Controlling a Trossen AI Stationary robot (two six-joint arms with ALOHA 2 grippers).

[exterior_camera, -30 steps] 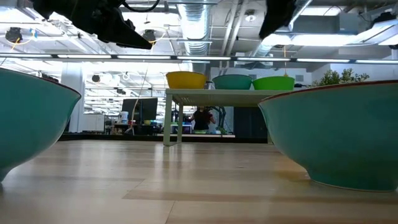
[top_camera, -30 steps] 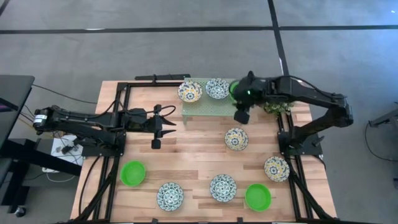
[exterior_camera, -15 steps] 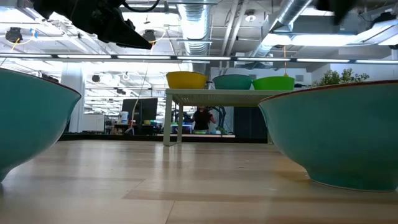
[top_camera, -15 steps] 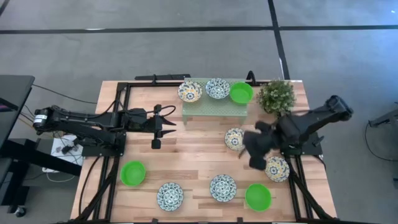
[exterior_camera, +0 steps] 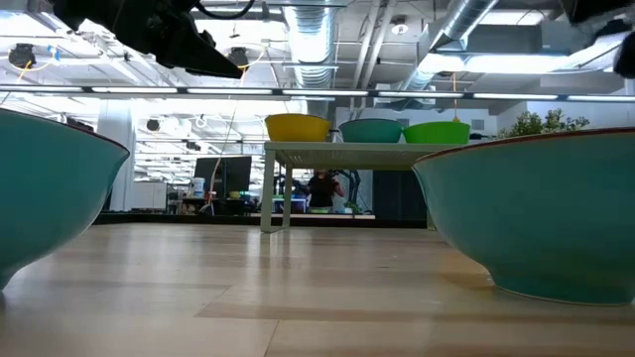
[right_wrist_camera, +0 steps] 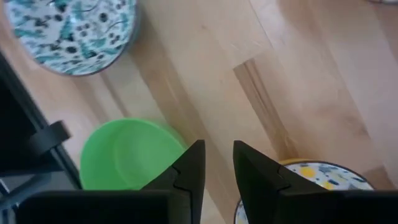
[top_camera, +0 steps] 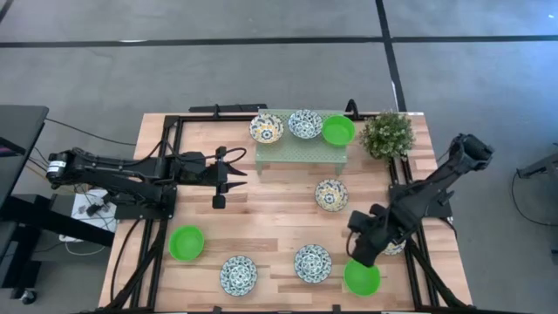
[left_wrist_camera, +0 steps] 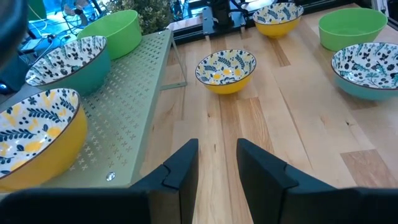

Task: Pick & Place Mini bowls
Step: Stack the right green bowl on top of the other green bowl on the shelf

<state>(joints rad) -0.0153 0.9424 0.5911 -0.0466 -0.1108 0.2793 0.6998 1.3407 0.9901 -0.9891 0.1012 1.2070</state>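
Three mini bowls [top_camera: 302, 125] already sit on the pale-green mesh rack [top_camera: 301, 150]; six wait on the tabletop [top_camera: 270, 209]. The right gripper [top_camera: 363, 253] hovers empty, fingers slightly apart, above a green bowl [top_camera: 362, 277]. The left gripper [top_camera: 232, 174] waits beside the rack, fingers slightly apart.

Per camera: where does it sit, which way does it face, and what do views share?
High: overhead, straight down; both arms, right gripper by a green bowl.
Low: table height, level; rack ahead.
Left wrist: past left gripper toward the rack.
Right wrist: down past its fingers.
Shared: that green bowl in high and right wrist.
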